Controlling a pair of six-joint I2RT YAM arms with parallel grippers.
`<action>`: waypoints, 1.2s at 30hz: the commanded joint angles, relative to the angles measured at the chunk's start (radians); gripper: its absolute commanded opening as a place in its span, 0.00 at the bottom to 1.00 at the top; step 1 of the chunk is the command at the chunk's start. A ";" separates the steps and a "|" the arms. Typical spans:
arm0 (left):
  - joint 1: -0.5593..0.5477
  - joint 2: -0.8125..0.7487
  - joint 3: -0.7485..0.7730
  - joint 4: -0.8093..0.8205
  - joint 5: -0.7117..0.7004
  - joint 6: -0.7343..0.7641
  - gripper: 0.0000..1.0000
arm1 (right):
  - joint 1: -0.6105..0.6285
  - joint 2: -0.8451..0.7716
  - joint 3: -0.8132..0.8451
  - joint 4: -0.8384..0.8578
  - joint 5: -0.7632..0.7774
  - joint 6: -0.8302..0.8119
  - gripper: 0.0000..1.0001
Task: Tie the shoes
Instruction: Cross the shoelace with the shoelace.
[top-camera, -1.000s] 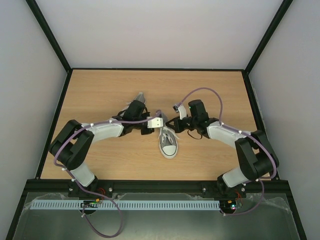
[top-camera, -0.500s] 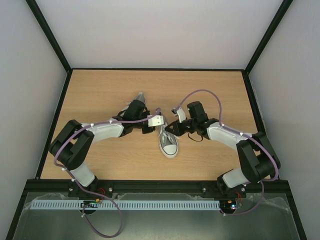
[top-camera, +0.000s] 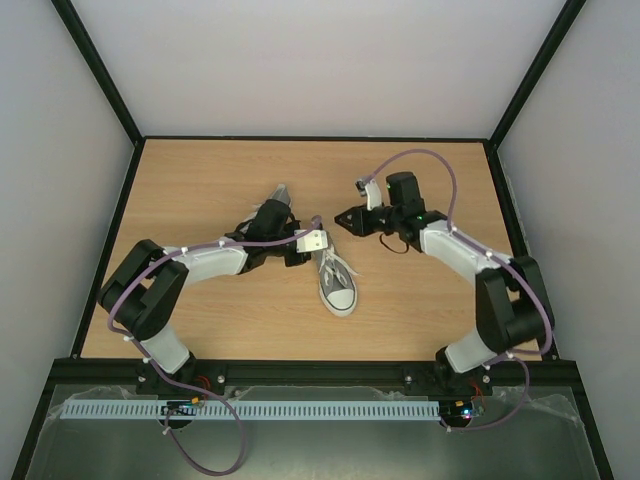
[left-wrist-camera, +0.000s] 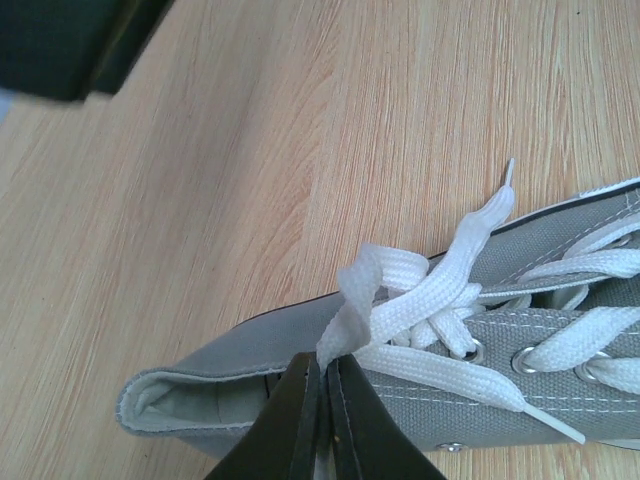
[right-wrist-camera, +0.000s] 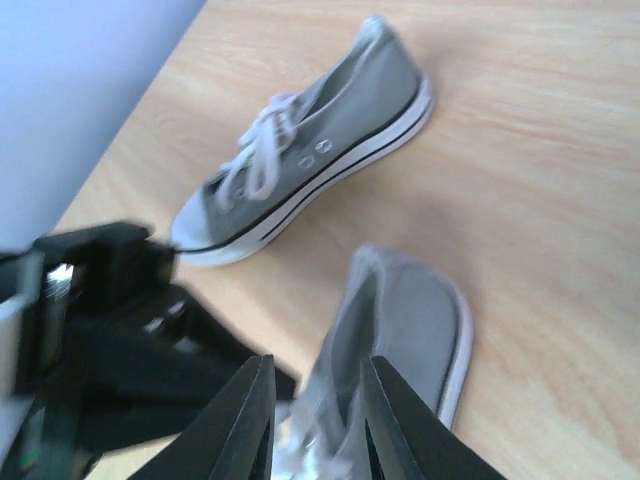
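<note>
One grey shoe (top-camera: 338, 287) with white laces lies mid-table, toe toward the arms. My left gripper (top-camera: 320, 250) is at its heel end. In the left wrist view this gripper (left-wrist-camera: 326, 372) is shut on a loop of the white lace (left-wrist-camera: 372, 292) above the shoe's opening (left-wrist-camera: 200, 395). My right gripper (top-camera: 344, 218) is open and empty, raised beyond the shoe's heel. Its view is blurred, with the shoe (right-wrist-camera: 415, 325) below its open fingers (right-wrist-camera: 250, 420). The second shoe (top-camera: 281, 194) lies behind my left arm, partly hidden, and shows laced in the right wrist view (right-wrist-camera: 310, 150).
The wooden table (top-camera: 200, 180) has a black frame and grey walls around it. My left arm (right-wrist-camera: 110, 330) lies close to the right gripper's left side. A purple cable (top-camera: 420, 155) loops above the right wrist.
My right gripper has pulled back from the shoe's laces, moving up and toward the far side. My left gripper has held still on the lace.
</note>
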 joint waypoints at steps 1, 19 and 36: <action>0.000 -0.015 -0.007 0.026 0.013 0.009 0.02 | -0.008 0.159 0.106 -0.081 0.044 -0.010 0.22; 0.007 -0.024 -0.024 0.039 0.018 0.016 0.03 | 0.046 0.241 0.059 -0.102 -0.116 -0.213 0.15; 0.009 -0.024 -0.024 0.036 0.025 0.019 0.02 | 0.061 0.205 0.029 -0.049 -0.145 -0.211 0.18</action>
